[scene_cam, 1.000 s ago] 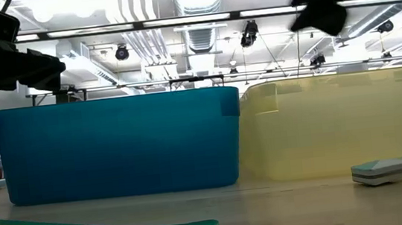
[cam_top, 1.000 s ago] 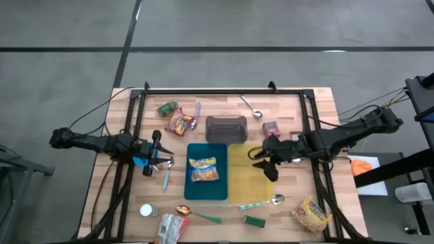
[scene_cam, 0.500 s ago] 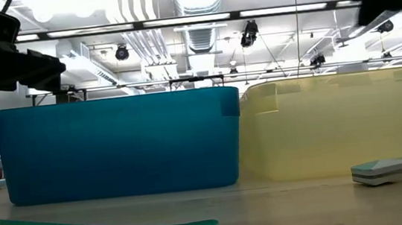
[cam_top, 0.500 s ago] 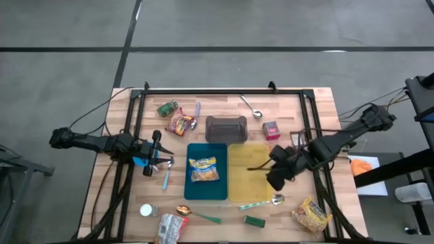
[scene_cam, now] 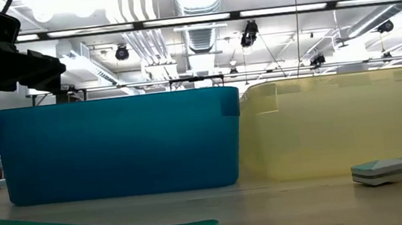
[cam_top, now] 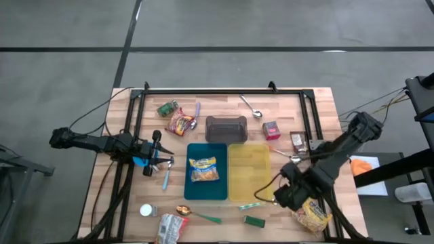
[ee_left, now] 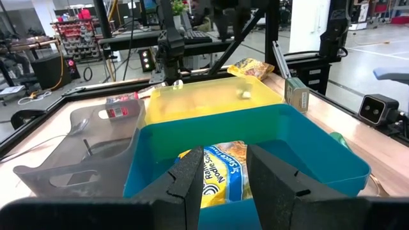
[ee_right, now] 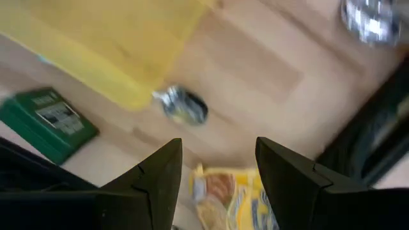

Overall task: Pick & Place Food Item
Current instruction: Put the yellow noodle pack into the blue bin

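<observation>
Landmark: the teal bin (cam_top: 207, 171), centre of the wooden table (cam_top: 319, 112), seen from above.

Left of the teal bin, the left gripper (cam_top: 165, 161) waits just off the bin's left wall. In its wrist view the two dark fingers (ee_left: 192, 185) stand apart with nothing between them; the gap frames the bin's contents. A pale blue utensil (cam_top: 166, 178) lies under the gripper tip, partly covered by it.

Behind and left of the bin: a green packet (cam_top: 167, 108), a red snack bag (cam_top: 182, 124), a lilac utensil (cam_top: 197, 110). Print on these is too small to read.

Inside the teal bin lies one yellow noodle packet (cam_top: 204, 169), flat on the floor of the bin. Directly behind the bin sits a grey tray (cam_top: 226, 128).

In front of the bin: a white cap (cam_top: 145, 211), a clear-wrapped packet (cam_top: 169, 229) cut off by the picture edge, and a green-handled spoon (cam_top: 198, 215).

Touching the bin's right wall is the yellow bin (cam_top: 249, 171). The low view shows both bins' walls.

Right of the bin: a metal spoon (cam_top: 250, 106), a small pink box (cam_top: 271, 129), a dark packet (cam_top: 297, 140), a green box (cam_top: 254, 221).

Front-right, the right gripper (cam_top: 285, 198) hovers over a yellow snack bag (cam_top: 312, 215), covering part of it. Its fingers (ee_right: 160, 179) are spread and hold nothing; the bag shows blurred between them.
</observation>
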